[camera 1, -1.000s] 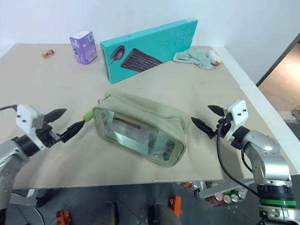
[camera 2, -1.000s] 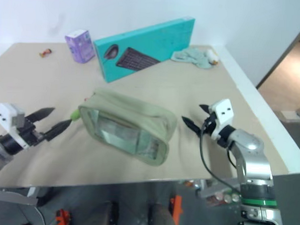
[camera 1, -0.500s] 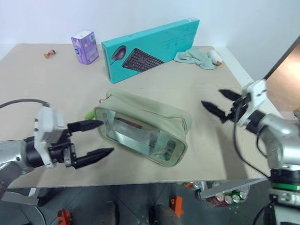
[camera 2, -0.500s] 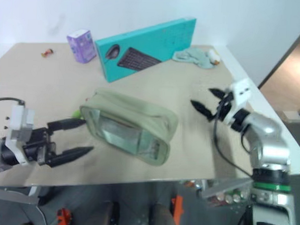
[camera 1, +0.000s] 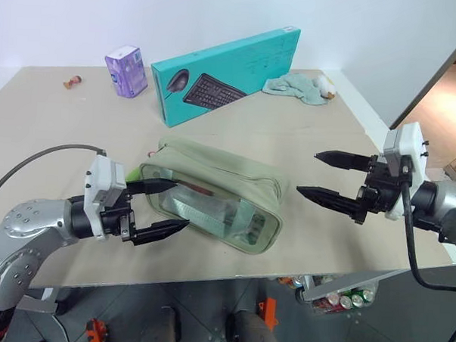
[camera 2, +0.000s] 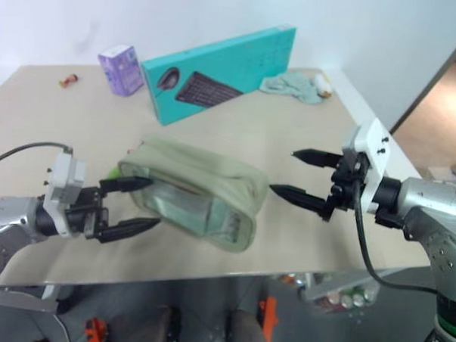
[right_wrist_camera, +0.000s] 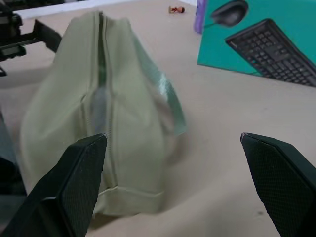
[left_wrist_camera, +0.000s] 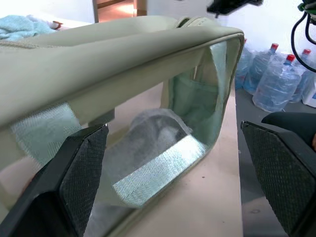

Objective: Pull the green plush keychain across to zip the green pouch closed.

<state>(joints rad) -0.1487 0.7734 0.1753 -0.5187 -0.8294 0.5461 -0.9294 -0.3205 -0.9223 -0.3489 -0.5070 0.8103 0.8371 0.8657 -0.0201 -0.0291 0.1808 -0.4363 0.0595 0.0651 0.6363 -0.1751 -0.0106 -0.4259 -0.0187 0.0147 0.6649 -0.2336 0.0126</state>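
The green pouch (camera 1: 212, 191) is matt cloth with a glossy clear plastic window (reflective), on a smooth matt table (camera 1: 55, 141)

Beige table (camera 1: 55, 133), white wall (camera 1: 182, 17), grey floor (camera 1: 207, 306).

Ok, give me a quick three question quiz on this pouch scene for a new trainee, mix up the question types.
1. True or false: the right gripper is shut on the green pouch.
2. What lies at the table's far right corner? A) pale green rag B) purple carton C) teal keyboard box
3. Fill in: the left gripper has its fingers ____, at the pouch's clear-windowed end.

Key: 1 false, its fingers are open and apart from the pouch; 2 A; 3 open.
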